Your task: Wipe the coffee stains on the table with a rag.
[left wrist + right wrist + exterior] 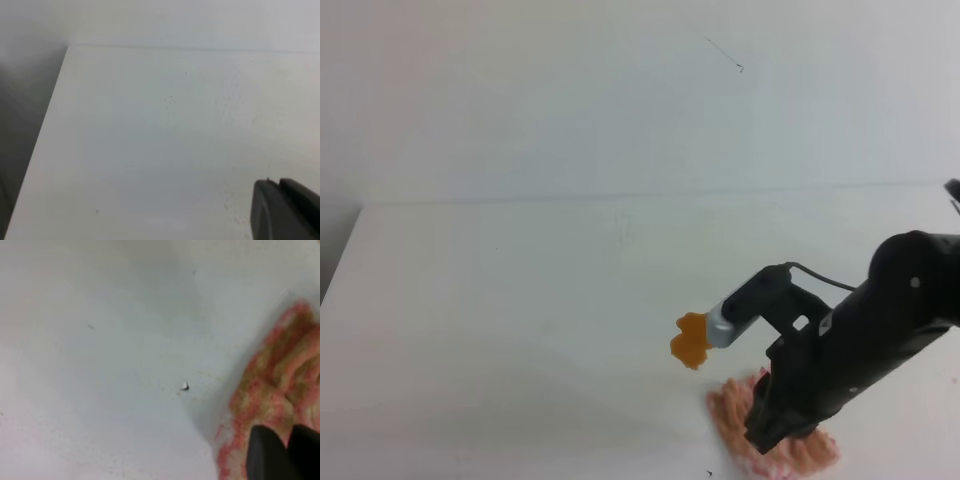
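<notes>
The coffee stains (691, 340) are one orange-brown blotch on the white table (520, 300), right of centre. The peach-pink rag (732, 412) lies crumpled near the front edge, just right of and in front of the blotch. My right gripper (767, 438) points down onto the rag, and its arm covers the cloth's middle. In the right wrist view the rag (280, 385) fills the right side, with two dark fingers (270, 455) low over it. Whether the jaws are open or shut does not show. Of the left gripper, only two dark fingers show over bare table (150, 140).
The table's left edge (342, 255) and back edge (620, 196) meet a pale wall. A small speck (184, 386) lies on the surface left of the rag. The rag sits close to the table's front edge.
</notes>
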Robot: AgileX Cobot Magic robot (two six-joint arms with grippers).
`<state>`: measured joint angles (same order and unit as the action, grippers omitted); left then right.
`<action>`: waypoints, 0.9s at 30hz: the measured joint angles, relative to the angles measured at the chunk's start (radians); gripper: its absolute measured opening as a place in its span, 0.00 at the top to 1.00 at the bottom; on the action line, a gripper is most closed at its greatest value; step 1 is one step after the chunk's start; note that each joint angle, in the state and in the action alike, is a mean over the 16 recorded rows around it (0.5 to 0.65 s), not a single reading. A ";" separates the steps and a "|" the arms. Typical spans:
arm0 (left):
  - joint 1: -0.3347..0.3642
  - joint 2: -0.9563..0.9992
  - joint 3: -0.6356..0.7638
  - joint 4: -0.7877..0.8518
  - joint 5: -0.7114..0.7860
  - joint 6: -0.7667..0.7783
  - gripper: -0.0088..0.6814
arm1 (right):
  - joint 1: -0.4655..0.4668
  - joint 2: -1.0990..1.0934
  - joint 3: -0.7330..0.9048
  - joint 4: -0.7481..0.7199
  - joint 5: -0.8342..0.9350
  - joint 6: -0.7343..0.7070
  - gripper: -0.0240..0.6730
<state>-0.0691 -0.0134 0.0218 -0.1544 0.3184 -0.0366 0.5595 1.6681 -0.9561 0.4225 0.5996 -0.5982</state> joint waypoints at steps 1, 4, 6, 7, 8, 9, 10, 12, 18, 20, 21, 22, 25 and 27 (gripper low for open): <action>0.000 0.000 0.000 0.000 0.000 0.000 0.99 | 0.002 0.021 -0.015 -0.014 0.010 0.004 0.70; 0.000 0.002 0.000 0.000 0.000 0.000 0.99 | 0.003 0.076 -0.050 -0.052 0.038 0.011 0.61; 0.000 0.000 0.003 0.000 -0.001 0.000 0.99 | 0.003 0.106 -0.067 -0.076 0.048 0.011 0.57; 0.000 0.000 0.003 0.000 -0.001 0.000 0.99 | 0.003 0.120 -0.073 -0.087 0.050 0.010 0.55; 0.000 0.000 0.003 0.000 -0.001 0.000 0.99 | 0.003 0.134 -0.077 -0.097 0.051 0.008 0.53; 0.000 0.000 0.003 0.000 -0.001 0.000 0.99 | 0.003 0.146 -0.082 -0.107 0.052 0.007 0.52; 0.000 0.000 0.003 0.000 -0.001 0.000 0.99 | 0.003 0.157 -0.085 -0.114 0.052 0.006 0.52; 0.000 0.000 0.003 0.000 -0.001 0.000 0.99 | 0.003 0.177 -0.089 -0.125 0.050 0.002 0.55; 0.001 0.005 -0.005 0.000 0.002 0.000 0.99 | 0.003 0.223 -0.094 -0.133 0.049 -0.014 0.72; 0.001 0.007 -0.011 0.000 0.004 0.000 0.99 | 0.003 0.233 -0.098 -0.137 0.051 -0.019 0.78; 0.001 0.008 -0.014 0.000 0.005 0.000 0.99 | 0.003 0.237 -0.103 -0.140 0.052 -0.021 0.81; 0.001 0.010 -0.016 0.000 0.006 0.000 0.99 | 0.003 0.241 -0.108 -0.144 0.054 -0.022 0.84; 0.002 0.013 -0.022 0.000 0.008 0.000 0.99 | 0.003 0.248 -0.138 -0.157 0.060 -0.023 0.92; 0.002 0.013 -0.022 0.000 0.008 0.000 0.99 | 0.003 0.250 -0.169 -0.171 0.064 -0.023 0.95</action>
<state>-0.0675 0.0000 0.0000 -0.1539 0.3267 -0.0366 0.5623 1.9184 -1.1255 0.2520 0.6634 -0.6207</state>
